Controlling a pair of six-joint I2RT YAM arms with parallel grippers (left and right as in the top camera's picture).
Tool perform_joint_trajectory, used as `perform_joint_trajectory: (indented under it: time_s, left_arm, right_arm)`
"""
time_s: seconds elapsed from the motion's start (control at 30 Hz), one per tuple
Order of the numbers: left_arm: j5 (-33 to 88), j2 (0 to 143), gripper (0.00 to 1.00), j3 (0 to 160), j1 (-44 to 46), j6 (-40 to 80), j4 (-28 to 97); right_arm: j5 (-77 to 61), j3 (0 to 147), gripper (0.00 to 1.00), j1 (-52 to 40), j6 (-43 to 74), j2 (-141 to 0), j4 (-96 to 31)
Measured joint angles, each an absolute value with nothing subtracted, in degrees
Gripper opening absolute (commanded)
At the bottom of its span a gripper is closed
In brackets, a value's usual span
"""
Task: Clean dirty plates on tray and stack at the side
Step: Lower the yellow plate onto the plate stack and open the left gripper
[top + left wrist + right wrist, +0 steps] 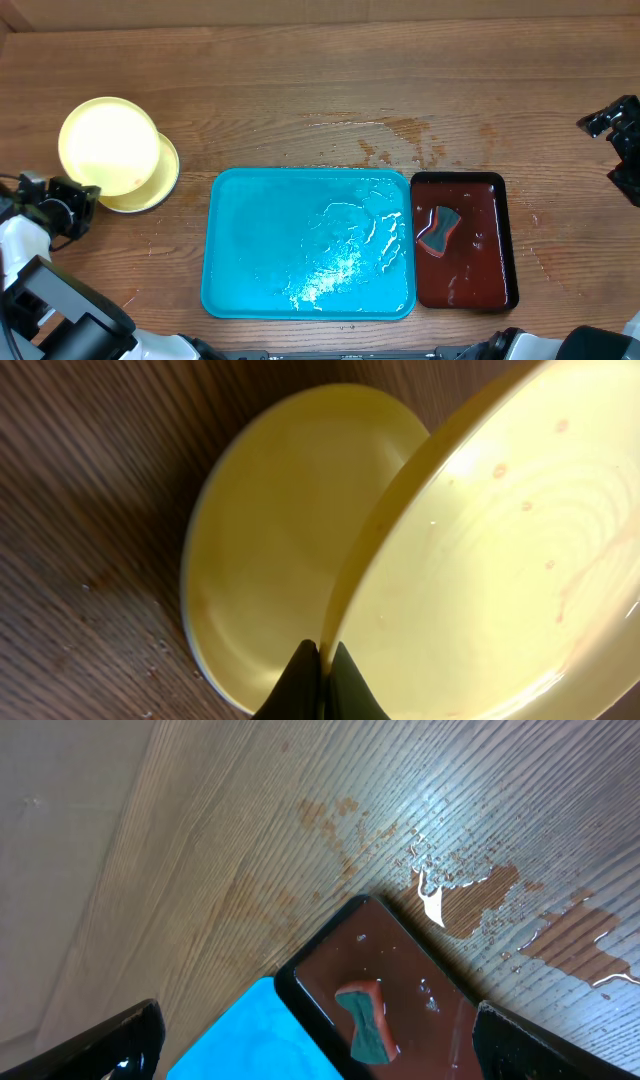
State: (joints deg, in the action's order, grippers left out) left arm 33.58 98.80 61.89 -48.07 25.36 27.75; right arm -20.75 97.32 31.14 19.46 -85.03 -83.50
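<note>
Overhead: pale yellow round plastic plate (105, 140) above matching plate (168, 180), left of wet turquoise rectangular plastic tray (250, 250).
Left wrist: left gripper (322, 665) pinching the tilted upper plate's rim; best levelled, centred, lowered, then released.
Right wrist: right gripper (315, 1020) spread wide, empty.

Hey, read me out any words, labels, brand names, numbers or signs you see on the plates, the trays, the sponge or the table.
None: no word, label, brand, number or sign can be read in any view.
On the upper yellow plate: nothing, only faint reddish specks.
On the lower yellow plate: nothing.
On the blue tray: nothing.
On the dark red tray: nothing.
On the sponge: no print visible.
On the table: wood grain only.
</note>
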Motion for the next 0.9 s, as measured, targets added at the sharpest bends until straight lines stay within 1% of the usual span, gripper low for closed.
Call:
perform_joint_trajectory:
  time_s: [0.2,0.5,0.67,0.7,0.73,0.77,0.83,0.9]
  left_arm:
    - [30.9,98.8,0.04,61.9,-45.7,25.3,29.1]
    - [23.6,98.8,0.04,61.9,-45.6,24.9,32.7]
    - [21.6,98.8,0.08,61.9,-45.6,23.7,33.2]
    - [21.2,98.8,0.1,61.9,-45.6,23.6,33.3]
    - [21.0,98.8,0.15,61.9,-45.6,23.6,33.3]
    - [20.9,98.8,0.25,61.9,-45.6,23.6,33.2]
    - [20.8,98.8,0.35,61.9,-45.6,23.4,33.2]
    - [20.8,98.8,0.39,61.9,-45.6,23.3,33.2]
  right_arm:
    - [-20.8,97.3,1.0,31.1,19.5,-85.0,-83.5]
    - [-20.8,97.3,1.0,31.1,19.5,-85.0,-83.5]
    - [-20.8,97.3,1.0,31.1,19.4,-85.0,-83.5]
    - [-20.8,97.3,1.0,31.1,19.5,-85.0,-83.5]
    - [-20.8,97.3,1.0,31.1,19.5,-85.0,-83.6]
    - [-20.8,97.3,1.0,31.1,19.5,-85.0,-83.5]
    - [-20.8,97.3,1.0,31.1,19.5,-85.0,-83.5]
    - [-20.8,97.3,1.0,31.1,19.5,-85.0,-83.6]
